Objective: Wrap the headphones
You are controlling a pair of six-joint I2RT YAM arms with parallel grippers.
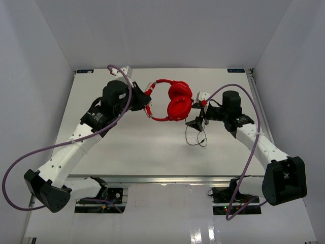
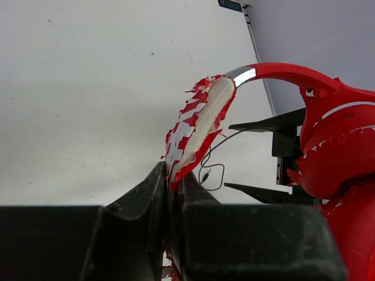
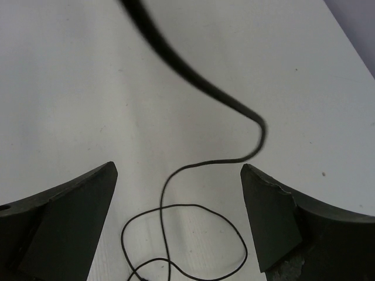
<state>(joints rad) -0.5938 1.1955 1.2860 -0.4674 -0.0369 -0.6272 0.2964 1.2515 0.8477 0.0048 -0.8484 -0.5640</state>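
The bright red over-ear headphones with round padded cups and a peeling red-and-white headband (image 1: 175, 99) are held up over the far middle of the white table (image 1: 127, 147). The left gripper (image 2: 174, 180) is clamped tight on the headband's worn padding. Their thin dark cable (image 3: 166, 193) drops from the cups toward the near side. It passes lengthwise between the fingers of the right gripper (image 3: 179, 170), which is spread wide and holds nothing, and coils loosely just below. The right arm is plainly nearer to that slack.
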